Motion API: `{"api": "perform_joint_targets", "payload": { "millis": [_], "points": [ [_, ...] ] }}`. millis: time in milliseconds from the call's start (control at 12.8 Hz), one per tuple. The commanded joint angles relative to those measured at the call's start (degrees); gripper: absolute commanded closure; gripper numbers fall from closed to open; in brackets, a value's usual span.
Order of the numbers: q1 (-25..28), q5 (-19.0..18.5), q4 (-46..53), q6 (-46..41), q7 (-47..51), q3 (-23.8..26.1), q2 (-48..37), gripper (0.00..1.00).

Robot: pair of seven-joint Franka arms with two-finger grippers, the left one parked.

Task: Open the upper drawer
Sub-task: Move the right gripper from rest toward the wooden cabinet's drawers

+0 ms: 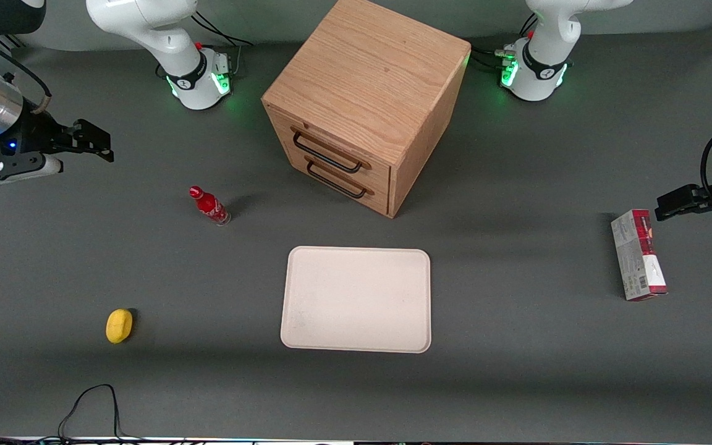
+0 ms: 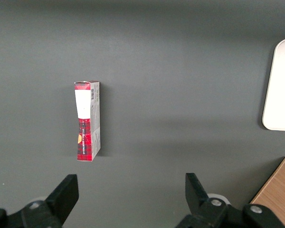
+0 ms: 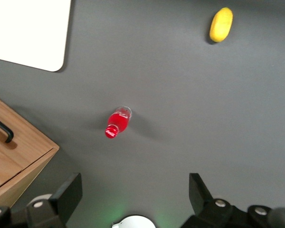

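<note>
Pincer (image 3: 133,192) spread over bottle (image 3: 118,123); upper drawer (image 1: 329,150) apparently shut.

The cabinet (image 1: 365,105) stands on the table (image 1: 517,371), its upper drawer (image 1: 331,150) directly above the lower drawer (image 1: 339,179). The tray (image 1: 356,299) lies nearer the front camera than the cabinet. The bottle (image 1: 209,206) stands upright beside the cabinet, toward the working arm's end; the lemon (image 1: 119,326) lies nearer the camera than the bottle. The box (image 1: 638,254) lies toward the parked arm's end. The gripper (image 1: 93,143) hangs above the table, well apart from the cabinet, its fingers (image 3: 69,194) spread.

Red bottle (image 1: 209,206) upright, lemon (image 1: 119,326), tray (image 1: 356,299), carton (image 1: 638,254) on table.
</note>
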Motion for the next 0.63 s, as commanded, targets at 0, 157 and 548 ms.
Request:
{"api": "perform_joint_targets", "payload": {
  "millis": [0,157,548],
  "points": [
    [0.2,2.2,1.9,-1.5,0.8,-0.3,0.9,0.00],
    [0.3,2.2,1.9,-1.6,0.3,-0.2,0.9,0.00],
    [0.5,2.4,4.9,-4.0,-1.4,0.1,3.3,0.00]
  ]
}}
